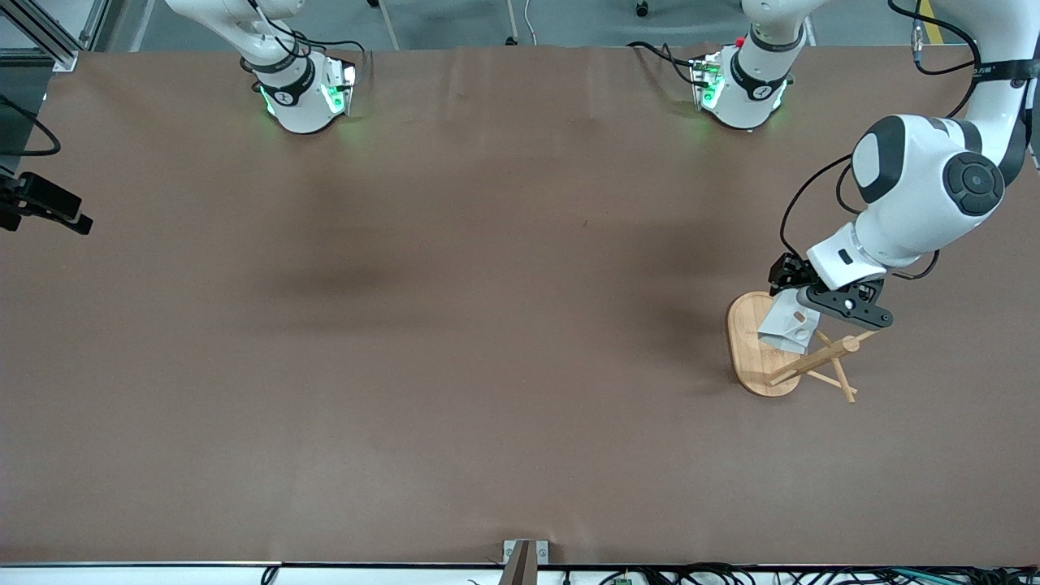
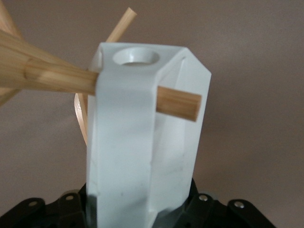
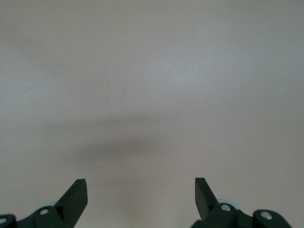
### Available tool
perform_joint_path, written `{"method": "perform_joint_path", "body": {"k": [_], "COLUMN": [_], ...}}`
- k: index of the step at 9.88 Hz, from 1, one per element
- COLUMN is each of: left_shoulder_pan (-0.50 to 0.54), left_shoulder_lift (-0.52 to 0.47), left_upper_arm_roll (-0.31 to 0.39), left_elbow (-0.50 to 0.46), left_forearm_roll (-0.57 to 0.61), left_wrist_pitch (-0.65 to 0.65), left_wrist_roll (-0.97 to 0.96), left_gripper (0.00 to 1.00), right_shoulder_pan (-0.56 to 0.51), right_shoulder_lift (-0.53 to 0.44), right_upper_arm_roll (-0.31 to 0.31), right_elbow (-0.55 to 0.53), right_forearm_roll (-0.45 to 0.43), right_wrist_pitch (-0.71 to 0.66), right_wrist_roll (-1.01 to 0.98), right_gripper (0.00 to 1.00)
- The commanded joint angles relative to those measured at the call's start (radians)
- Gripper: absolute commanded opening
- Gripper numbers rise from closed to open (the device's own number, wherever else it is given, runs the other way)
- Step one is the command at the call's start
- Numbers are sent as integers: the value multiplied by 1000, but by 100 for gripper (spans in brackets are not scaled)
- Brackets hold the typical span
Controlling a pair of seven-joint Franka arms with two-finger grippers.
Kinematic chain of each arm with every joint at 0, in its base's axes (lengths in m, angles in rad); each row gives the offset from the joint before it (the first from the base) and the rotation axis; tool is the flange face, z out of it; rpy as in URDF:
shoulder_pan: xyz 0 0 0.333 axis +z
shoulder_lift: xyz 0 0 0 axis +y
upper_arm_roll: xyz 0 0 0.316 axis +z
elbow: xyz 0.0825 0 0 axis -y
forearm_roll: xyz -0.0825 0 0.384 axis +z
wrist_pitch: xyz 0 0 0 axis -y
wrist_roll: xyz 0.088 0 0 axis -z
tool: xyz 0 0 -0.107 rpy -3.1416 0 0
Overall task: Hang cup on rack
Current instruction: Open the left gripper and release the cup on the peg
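Left tool [image 1: 800, 313] releasing cup [image 1: 786, 325] over rack [image 1: 760, 357], peg through body; right tool [image 3: 141, 194] spread

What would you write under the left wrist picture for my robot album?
Left claw lets go of the white cup, a rack peg poking through its body.

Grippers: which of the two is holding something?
The left gripper, over the rack, is letting go of the cup. The right gripper is open with nothing between its fingers.
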State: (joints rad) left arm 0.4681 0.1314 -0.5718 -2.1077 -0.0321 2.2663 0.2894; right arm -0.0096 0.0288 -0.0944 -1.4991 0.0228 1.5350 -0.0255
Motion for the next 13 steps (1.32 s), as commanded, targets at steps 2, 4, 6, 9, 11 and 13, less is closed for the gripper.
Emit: {"method": "perform_joint_path", "body": {"k": [2,4,6,9,11,13], "left_shoulder_pan": [6,6,6,4,6,4], "left_shoulder_lift": [28,22,20,20,25,14], "left_upper_arm_roll": [-5,-5,-5,-3,-2,-2], "left_elbow": [3,50,122,302,394,437], "left_forearm_roll": [-20,-20,-20,-11,13,61], "left_wrist_pitch": [9,-13,-88,-275,-356,-408], "left_wrist_roll": [21,10,1,-105,-119,-151], "left_gripper": [100,100,100,100,100,100], "right_shoulder_pan": [-7,-9,-9,-12,-9,-7], "right_shoulder_lift": [-30,-30,-30,-30,-30,-27], "right_upper_arm_roll": [4,4,4,4,4,4], "right_elbow": [-32,-32,-32,-33,-35,-33], "right_forearm_roll": [-15,-15,-15,-14,-14,-14], "right_wrist_pitch": [8,8,5,2,1,7], "right_wrist_roll": [15,16,16,16,16,18], "right_gripper": [100,100,100,100,100,100]}}
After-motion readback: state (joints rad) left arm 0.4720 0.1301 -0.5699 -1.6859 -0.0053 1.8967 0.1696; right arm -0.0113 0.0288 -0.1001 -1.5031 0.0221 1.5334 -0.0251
